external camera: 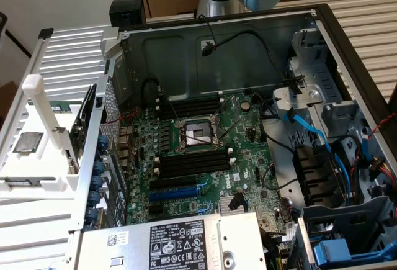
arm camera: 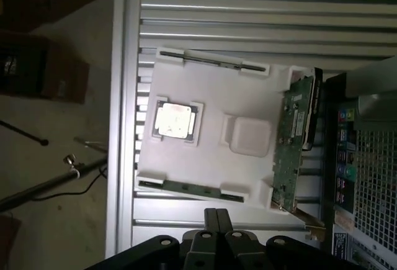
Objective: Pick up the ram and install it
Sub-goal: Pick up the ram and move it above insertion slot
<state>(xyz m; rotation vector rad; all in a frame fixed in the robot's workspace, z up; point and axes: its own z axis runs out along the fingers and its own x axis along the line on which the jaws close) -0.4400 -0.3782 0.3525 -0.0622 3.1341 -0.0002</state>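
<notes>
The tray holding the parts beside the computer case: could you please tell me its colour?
White; the tray shows best in the wrist view.

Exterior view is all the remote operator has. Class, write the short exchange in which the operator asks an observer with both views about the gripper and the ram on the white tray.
Operator: Where is the gripper?
Observer: The gripper is high above the white tray, shut and holding nothing.
Operator: Is any ram off the tray?
Observer: No. The nearer ram stick sits on edge in its slot, well below the gripper.
Operator: And the other one?
Observer: The farther ram stick sits in its slot along the opposite edge.
</notes>
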